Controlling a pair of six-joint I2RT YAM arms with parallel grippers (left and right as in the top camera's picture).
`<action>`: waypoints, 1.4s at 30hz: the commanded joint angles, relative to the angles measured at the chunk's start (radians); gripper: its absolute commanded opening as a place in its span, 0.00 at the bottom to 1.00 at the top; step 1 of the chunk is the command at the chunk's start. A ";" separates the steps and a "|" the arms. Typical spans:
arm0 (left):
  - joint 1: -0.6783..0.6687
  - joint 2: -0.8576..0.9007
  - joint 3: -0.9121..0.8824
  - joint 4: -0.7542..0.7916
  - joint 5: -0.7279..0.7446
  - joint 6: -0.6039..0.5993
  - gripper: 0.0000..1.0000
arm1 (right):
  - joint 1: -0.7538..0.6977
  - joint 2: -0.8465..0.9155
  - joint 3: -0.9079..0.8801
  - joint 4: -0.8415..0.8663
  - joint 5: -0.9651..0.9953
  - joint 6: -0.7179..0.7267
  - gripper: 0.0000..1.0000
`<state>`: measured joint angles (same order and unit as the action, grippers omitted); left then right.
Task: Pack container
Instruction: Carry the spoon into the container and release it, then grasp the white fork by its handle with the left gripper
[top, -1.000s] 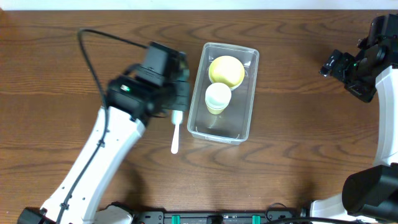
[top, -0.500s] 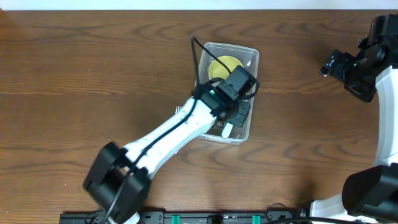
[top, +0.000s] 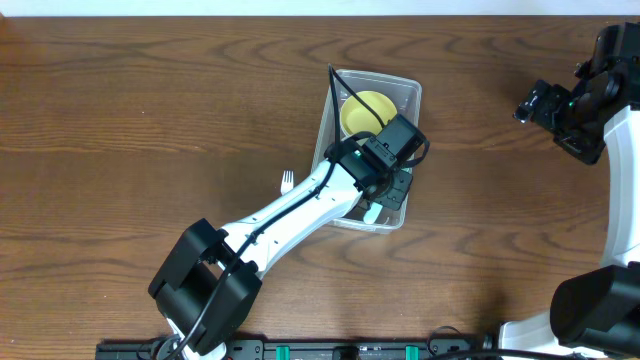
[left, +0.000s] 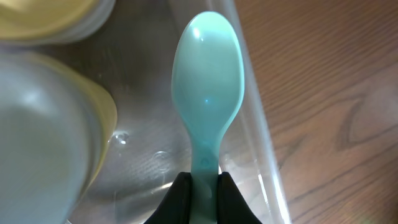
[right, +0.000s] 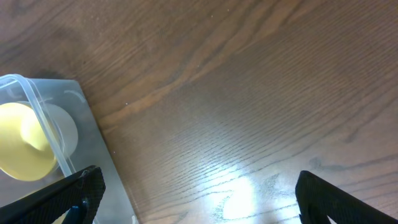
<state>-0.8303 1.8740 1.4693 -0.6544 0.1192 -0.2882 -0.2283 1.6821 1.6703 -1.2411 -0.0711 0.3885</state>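
The clear plastic container (top: 408, 98) lies at the table's centre with a yellow bowl (top: 364, 112) in its far end. My left gripper (top: 378, 203) reaches over the container's near end and is shut on the handle of a pale teal spoon (top: 371, 213). In the left wrist view the left gripper (left: 205, 186) holds the spoon (left: 208, 74) just inside the container's wall (left: 260, 130), beside a yellow cup (left: 43, 130). My right gripper (top: 545, 105) is far right, apart from everything. In the right wrist view it (right: 199, 199) is wide open and empty above bare wood.
A white fork (top: 286, 181) lies on the table left of the container, next to my left arm. The right wrist view shows the container's corner (right: 78, 140) and the yellow bowl (right: 25, 146) at its left edge.
My left arm has swung right from the table beside the container to over its near end, carrying the spoon. The container has shifted slightly. The right arm has not moved.
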 joint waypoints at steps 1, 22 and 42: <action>-0.003 -0.008 0.052 0.002 -0.042 0.000 0.06 | -0.006 0.004 0.001 -0.001 0.003 -0.001 0.99; 0.002 -0.054 0.171 -0.093 -0.105 -0.039 0.44 | -0.006 0.004 0.001 -0.001 0.003 -0.001 0.99; 0.434 -0.221 -0.002 -0.499 -0.183 0.058 0.72 | -0.006 0.004 0.001 -0.001 0.003 -0.001 0.99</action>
<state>-0.4458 1.6299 1.5837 -1.1992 -0.1440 -0.2977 -0.2283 1.6821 1.6695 -1.2404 -0.0708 0.3885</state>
